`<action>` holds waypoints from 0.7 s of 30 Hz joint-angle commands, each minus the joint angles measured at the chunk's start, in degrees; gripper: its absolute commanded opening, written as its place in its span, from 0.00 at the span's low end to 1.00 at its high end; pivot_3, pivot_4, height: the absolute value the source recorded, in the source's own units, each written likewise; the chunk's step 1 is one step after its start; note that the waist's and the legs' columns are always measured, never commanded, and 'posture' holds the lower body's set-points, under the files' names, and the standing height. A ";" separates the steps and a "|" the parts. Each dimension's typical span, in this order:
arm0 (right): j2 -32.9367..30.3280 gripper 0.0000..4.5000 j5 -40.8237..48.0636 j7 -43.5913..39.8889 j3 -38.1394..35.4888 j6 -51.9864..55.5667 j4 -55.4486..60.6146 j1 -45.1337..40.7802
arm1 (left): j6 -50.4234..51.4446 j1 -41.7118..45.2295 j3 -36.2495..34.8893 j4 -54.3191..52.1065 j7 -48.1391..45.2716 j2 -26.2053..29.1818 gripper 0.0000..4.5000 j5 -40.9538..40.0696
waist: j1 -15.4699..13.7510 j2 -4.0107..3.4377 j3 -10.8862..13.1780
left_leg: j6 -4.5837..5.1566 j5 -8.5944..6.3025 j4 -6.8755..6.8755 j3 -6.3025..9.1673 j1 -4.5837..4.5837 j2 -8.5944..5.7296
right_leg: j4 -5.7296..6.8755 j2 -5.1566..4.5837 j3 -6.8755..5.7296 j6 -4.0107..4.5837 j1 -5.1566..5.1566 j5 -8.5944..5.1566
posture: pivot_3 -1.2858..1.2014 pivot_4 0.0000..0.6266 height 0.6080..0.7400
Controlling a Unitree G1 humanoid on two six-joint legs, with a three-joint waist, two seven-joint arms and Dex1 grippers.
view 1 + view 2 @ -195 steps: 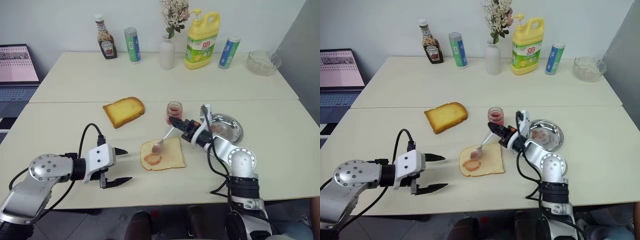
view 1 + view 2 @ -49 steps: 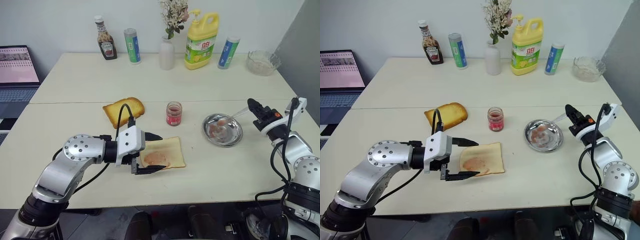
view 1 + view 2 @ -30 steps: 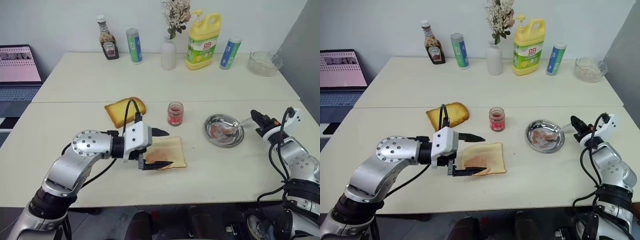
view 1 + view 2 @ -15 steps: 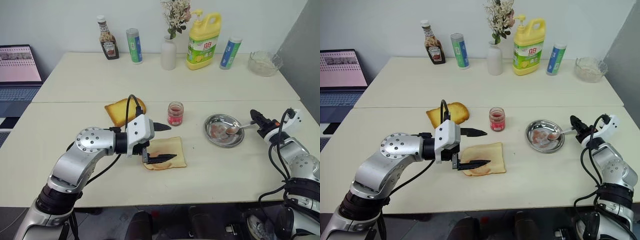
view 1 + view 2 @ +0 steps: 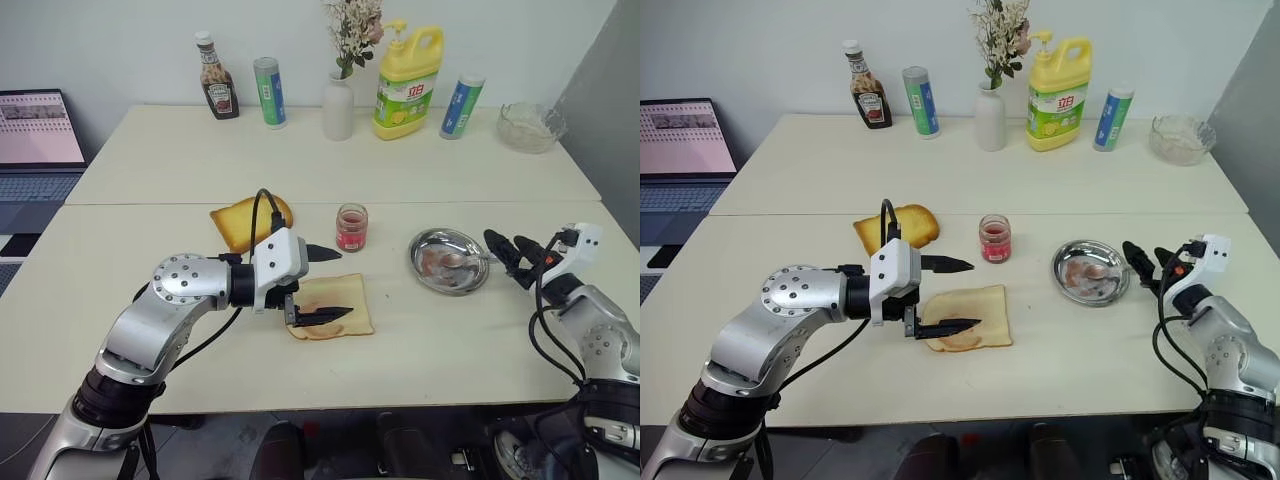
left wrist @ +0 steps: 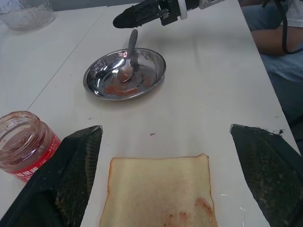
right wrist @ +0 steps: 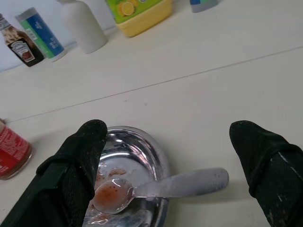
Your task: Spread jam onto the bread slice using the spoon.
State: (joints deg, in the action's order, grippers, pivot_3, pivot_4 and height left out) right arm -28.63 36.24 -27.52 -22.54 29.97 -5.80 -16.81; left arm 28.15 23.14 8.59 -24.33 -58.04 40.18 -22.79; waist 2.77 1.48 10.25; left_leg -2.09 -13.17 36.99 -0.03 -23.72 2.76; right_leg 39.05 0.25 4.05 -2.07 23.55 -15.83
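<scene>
Right gripper (image 5: pixel 1148 262) wide open beside spoon (image 7: pixel 161 186) in dish (image 5: pixel 448 259), left gripper (image 5: pixel 322 284) open, empty over bread slice (image 5: pixel 337 303)

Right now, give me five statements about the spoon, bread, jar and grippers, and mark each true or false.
1. The spoon lies with its bowl in the steel dish. True.
2. The right gripper is shut on the spoon. False: its fingers are open and the spoon lies free on the dish.
3. The bread slice has jam on it. True: a reddish smear shows on it.
4. The jam jar stands inside the dish. False: it stands on the table, apart from the dish, between the dish and the toast.
5. The left gripper is open over the bread slice. True.
</scene>
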 commanded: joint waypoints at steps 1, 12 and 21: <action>-1.64 0.99 -2.80 -1.44 0.46 -4.03 3.06 0.21 | -0.86 0.69 -0.48 -1.01 0.27 -0.14 1.00 -0.03 | -0.03 0.00 0.00 | 0.00 0.00 0.00 0.00 0.00 0.00 | 0.00 0.00 0.00 0.00 0.00 0.00 | 0.52 0.24 1.00; -1.71 0.99 -8.74 0.59 0.12 -14.06 8.34 -0.15 | -1.67 -1.90 -4.30 0.55 1.59 2.47 1.00 1.61 | 0.06 0.00 0.00 | 0.00 0.00 0.00 0.00 0.02 0.00 | 0.01 0.00 0.01 0.00 -0.01 0.00 | 0.52 0.24 1.00; -9.01 0.99 -1.66 -8.51 5.62 -2.21 31.26 10.56 | -7.06 -13.38 -13.88 5.05 0.43 12.94 1.00 6.27 | -0.07 -0.01 0.01 | 0.00 0.00 -0.04 0.04 0.08 0.03 | -0.03 -0.03 -0.03 0.00 -0.05 -0.01 | 0.52 0.24 1.00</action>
State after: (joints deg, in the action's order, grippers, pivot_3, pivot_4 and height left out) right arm -35.64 33.27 -33.07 -18.14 26.44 19.79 -7.63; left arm 23.00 10.77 -2.03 -18.61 -56.85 51.68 -16.53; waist 2.70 1.47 10.25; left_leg -2.09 -13.17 36.96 -0.01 -23.65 2.77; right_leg 39.02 0.19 4.02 -2.08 23.50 -15.85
